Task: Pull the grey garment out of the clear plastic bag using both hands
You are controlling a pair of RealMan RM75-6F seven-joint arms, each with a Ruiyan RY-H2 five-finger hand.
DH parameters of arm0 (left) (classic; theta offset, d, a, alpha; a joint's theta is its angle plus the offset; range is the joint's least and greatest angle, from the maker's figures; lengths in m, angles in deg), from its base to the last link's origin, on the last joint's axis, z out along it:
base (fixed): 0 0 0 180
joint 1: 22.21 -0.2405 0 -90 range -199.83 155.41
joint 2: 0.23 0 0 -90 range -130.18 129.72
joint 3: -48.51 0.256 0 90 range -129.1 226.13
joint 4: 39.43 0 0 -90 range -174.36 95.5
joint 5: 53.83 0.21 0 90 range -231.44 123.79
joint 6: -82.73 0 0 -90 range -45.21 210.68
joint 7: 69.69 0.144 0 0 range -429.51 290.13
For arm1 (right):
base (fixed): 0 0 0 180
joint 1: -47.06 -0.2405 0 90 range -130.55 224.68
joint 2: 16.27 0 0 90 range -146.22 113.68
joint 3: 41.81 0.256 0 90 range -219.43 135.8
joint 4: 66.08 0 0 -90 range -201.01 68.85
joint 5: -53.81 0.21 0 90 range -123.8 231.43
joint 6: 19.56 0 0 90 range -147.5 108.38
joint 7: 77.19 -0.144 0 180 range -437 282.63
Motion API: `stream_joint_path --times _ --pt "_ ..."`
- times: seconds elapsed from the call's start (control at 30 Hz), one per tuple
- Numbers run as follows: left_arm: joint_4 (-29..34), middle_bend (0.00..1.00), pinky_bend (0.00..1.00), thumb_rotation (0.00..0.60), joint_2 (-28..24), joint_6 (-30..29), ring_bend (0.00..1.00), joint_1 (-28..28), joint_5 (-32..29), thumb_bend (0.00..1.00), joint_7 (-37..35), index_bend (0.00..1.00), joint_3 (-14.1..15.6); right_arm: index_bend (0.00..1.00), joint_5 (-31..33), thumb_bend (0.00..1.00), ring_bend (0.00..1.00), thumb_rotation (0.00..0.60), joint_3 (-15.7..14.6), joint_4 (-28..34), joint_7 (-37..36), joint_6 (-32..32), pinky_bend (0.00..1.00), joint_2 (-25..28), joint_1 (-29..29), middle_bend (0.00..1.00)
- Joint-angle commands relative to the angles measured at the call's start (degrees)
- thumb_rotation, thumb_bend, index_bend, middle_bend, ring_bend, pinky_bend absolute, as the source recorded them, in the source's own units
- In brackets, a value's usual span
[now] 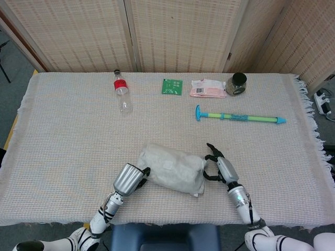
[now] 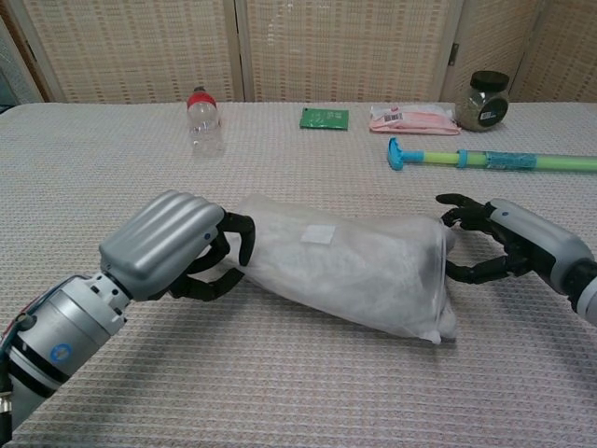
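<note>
The clear plastic bag (image 1: 171, 168) with the grey garment inside lies on the table's near middle, also seen in the chest view as a long pillow-like bag (image 2: 345, 266). My left hand (image 1: 130, 179) (image 2: 173, 245) has its fingers curled around the bag's left end and grips it. My right hand (image 1: 219, 167) (image 2: 508, 247) is at the bag's right end with fingers spread, its fingertips (image 2: 450, 200) just reaching the plastic. Nothing is closed between its fingers. The garment's end pokes a little out of the bag's right end.
Toward the back lie a plastic bottle with a red label (image 1: 121, 90), a green card (image 1: 171, 86), a pink packet (image 1: 208, 89) and a dark jar (image 1: 236, 83). A blue-green tube (image 1: 241, 117) lies behind my right hand. The table is covered by a woven cloth (image 1: 63, 136).
</note>
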Motion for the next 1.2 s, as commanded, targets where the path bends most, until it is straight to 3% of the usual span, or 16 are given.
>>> stream_joint_path --times 0.03,0.2,0.53,1.2 --pt "0.01 1.00 1.00 0.600 -0.06 0.06 1.00 0.03 -0.09 0.57 0.03 0.73 -0.10 0.54 0.19 0.40 0.00 0.600 0.32 -0.62 -1.60 -0.04 0.00 -1.21 -0.19 0.01" --pt "0.11 1.00 1.00 0.600 -0.34 -0.12 1.00 0.29 -0.15 0.57 0.03 0.73 -0.57 0.63 -0.06 0.49 0.00 0.600 0.22 -1.05 -1.94 -0.75 0.00 -1.80 -0.09 0.04" --pt "-0.78 1.00 1.00 0.600 -0.97 -0.03 1.00 0.67 -0.68 0.57 -0.36 0.73 -1.36 0.65 0.41 0.53 0.00 0.600 -0.79 2.09 2.54 -1.34 0.00 1.39 0.85 0.05" --pt "-12.68 1.00 1.00 0.600 -3.68 0.48 1.00 1.77 -4.42 0.58 -2.60 0.73 -4.81 0.63 1.72 0.53 0.00 0.600 -0.02 14.94 9.70 -4.72 0.00 21.84 4.10 0.03"
